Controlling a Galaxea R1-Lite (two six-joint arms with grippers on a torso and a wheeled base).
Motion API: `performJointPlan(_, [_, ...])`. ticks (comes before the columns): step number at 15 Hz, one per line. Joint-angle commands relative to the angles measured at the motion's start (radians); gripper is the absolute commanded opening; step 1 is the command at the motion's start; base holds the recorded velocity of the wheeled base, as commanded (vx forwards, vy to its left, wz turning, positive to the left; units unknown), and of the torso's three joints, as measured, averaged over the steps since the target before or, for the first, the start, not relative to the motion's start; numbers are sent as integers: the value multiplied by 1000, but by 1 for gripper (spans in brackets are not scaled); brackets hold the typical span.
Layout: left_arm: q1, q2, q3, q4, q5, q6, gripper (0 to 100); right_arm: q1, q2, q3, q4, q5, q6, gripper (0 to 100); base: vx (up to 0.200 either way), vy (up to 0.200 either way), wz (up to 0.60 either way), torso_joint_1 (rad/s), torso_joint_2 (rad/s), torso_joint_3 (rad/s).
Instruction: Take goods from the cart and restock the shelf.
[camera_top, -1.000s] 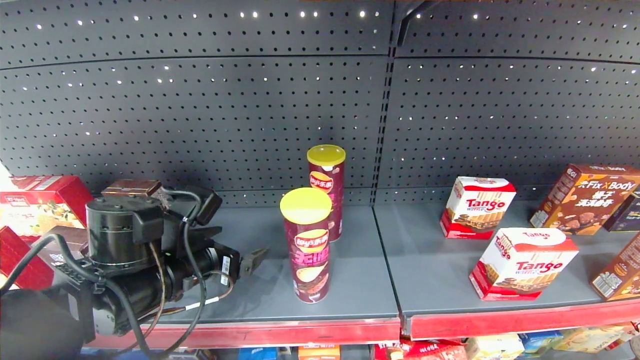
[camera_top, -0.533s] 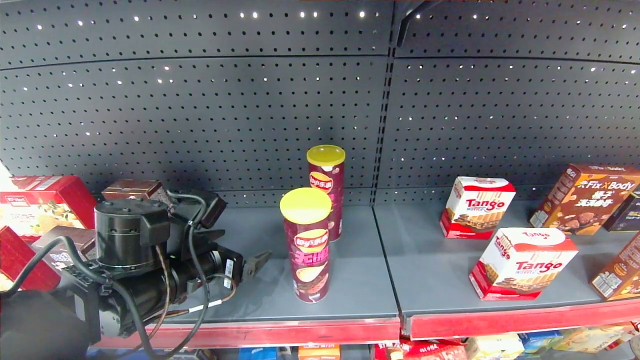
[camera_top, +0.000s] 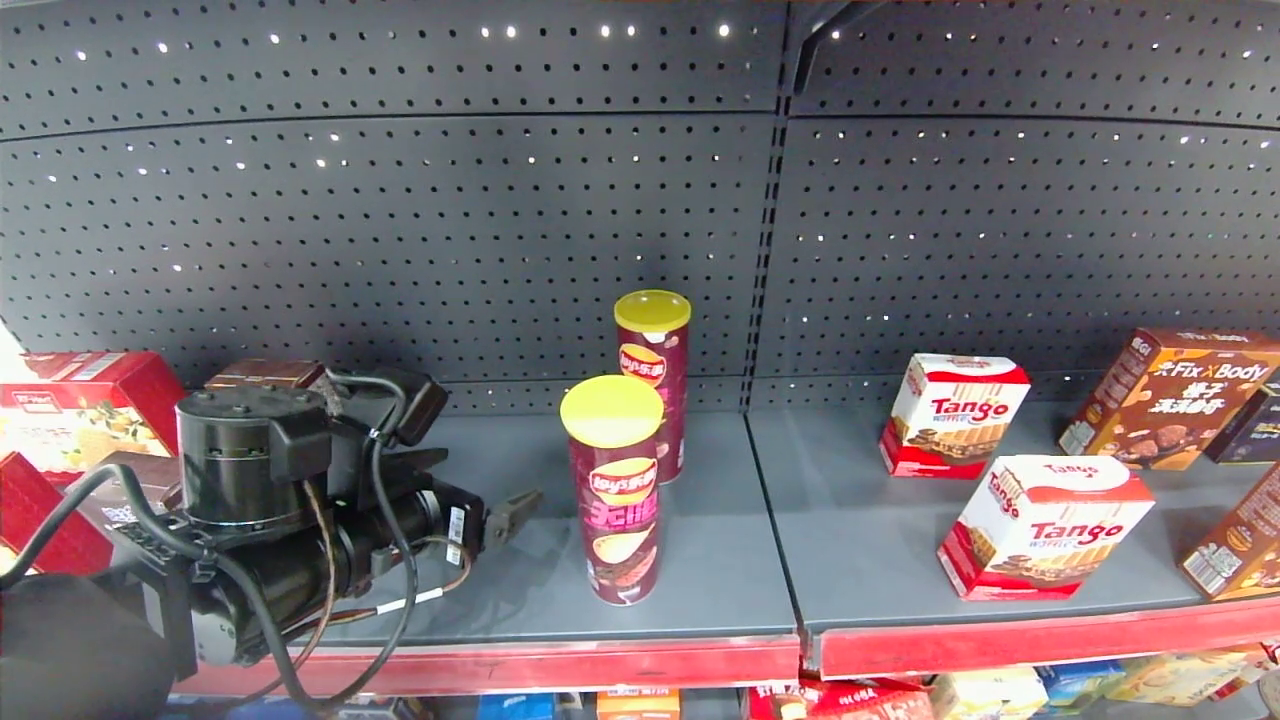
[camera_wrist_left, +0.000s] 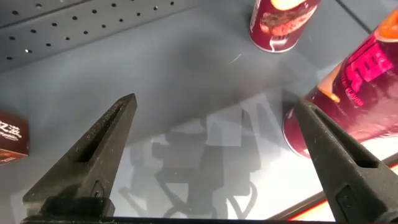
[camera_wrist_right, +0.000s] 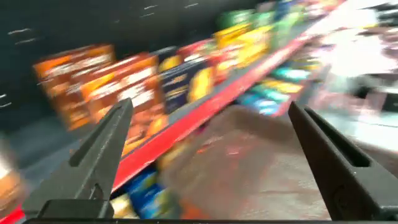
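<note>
**Left tool** (camera_wrist_left: 214, 102): fingers spread wide, nothing between them and nothing touched. It sits low over the shelf (camera_top: 720, 540), above the bare grey deck. Its tips point toward the robot's right, at the cans.

**Right tool** (camera_wrist_right: 211, 106): fingers spread wide, empty. Beyond it runs a blurred aisle of stocked shelving with a red front edge.

**Front chip can** (camera_top: 612, 490): maroon tube with a yellow lid. It stands upright on the shelf, long axis vertical and lid up. It is just past the left tool's fingertips on the robot's right, near the front lip. The head view shows a gap between fingertip and can, so the two are close but apart.

**Rear chip can** (camera_top: 652, 380): same kind, also upright with its lid up. It stands farther from the left tool than the front can, toward the pegboard back panel (camera_top: 400, 230).

**Wafer boxes** (camera_top: 955, 415), (camera_top: 1045, 525): two red-and-white cartons on the next shelf bay, well apart from the left tool, beyond both cans.

**Brown carton** (camera_top: 1165, 395): farther still on the robot's right, leaning back.

**Small brown box** (camera_top: 265, 375): behind the left arm, on the side away from the cans.

**Red box** (camera_top: 85, 400): next to the small brown box, farther to the robot's left.
</note>
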Motion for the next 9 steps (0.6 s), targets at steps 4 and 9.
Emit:
performJointPlan(4, [12, -20, 5, 0, 0, -2, 100, -1, -1, 157, -23, 339, 41, 100, 0, 0, 0, 0, 0, 0])
performJointPlan(9, [29, -29, 8, 2, -1, -4, 100, -1, -1, 305, -52, 568, -22, 100, 0, 0, 0, 0, 0, 0])
